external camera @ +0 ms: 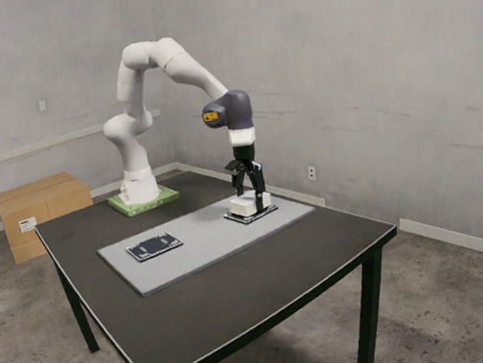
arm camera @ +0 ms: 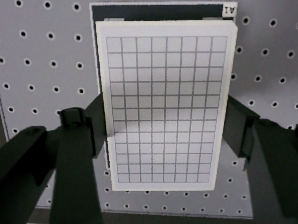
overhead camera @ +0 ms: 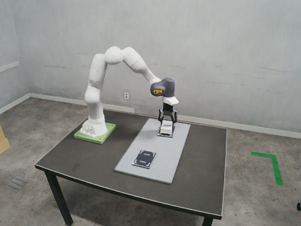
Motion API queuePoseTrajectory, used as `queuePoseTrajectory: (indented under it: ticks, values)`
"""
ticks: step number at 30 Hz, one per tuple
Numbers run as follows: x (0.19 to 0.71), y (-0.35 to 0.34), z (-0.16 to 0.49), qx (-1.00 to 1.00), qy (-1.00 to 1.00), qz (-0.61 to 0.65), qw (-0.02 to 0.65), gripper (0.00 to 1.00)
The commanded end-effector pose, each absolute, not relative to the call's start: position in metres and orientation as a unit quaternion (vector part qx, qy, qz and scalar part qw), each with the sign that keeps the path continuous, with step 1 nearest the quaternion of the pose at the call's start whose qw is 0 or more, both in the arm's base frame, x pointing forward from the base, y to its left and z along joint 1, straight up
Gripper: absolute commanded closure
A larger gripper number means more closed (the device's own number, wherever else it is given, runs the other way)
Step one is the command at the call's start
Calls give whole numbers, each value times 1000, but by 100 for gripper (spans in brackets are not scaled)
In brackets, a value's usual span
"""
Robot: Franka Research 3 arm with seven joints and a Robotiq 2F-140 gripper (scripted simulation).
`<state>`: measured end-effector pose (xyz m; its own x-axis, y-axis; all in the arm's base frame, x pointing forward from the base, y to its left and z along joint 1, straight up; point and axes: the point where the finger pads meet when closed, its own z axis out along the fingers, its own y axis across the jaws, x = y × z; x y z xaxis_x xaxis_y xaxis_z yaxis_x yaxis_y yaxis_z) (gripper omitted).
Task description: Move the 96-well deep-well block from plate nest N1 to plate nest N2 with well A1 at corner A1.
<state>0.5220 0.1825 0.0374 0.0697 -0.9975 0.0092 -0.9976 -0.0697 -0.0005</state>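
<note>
The white 96-well deep-well block (overhead camera: 166, 128) stands on the far plate nest N2 (overhead camera: 165, 134) on the grey perforated mat (overhead camera: 153, 147). My gripper (overhead camera: 167, 121) reaches straight down over the block, with a finger on each long side, and is shut on it. In the wrist view the block's well grid (arm camera: 167, 105) fills the middle, with the dark fingers against both sides. The nest's dark edge shows above the block, with its A1 mark (arm camera: 229, 8) at the top right. I cannot make out the block's cut-off corner. The near nest N1 (overhead camera: 144, 158) is empty.
The arm's green base plate (overhead camera: 95, 132) sits at the table's back left. A cardboard box (external camera: 42, 211) stands on the floor behind the table. Green tape (overhead camera: 272, 166) marks the floor to the right.
</note>
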Motion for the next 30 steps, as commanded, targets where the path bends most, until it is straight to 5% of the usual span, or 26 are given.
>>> queuePoseTrajectory:
  ticks: [1, 30]
  values:
    - [524, 184, 38, 731, -682, 4, 0, 40]
    - [523, 183, 33, 731, -682, 4, 0, 40]
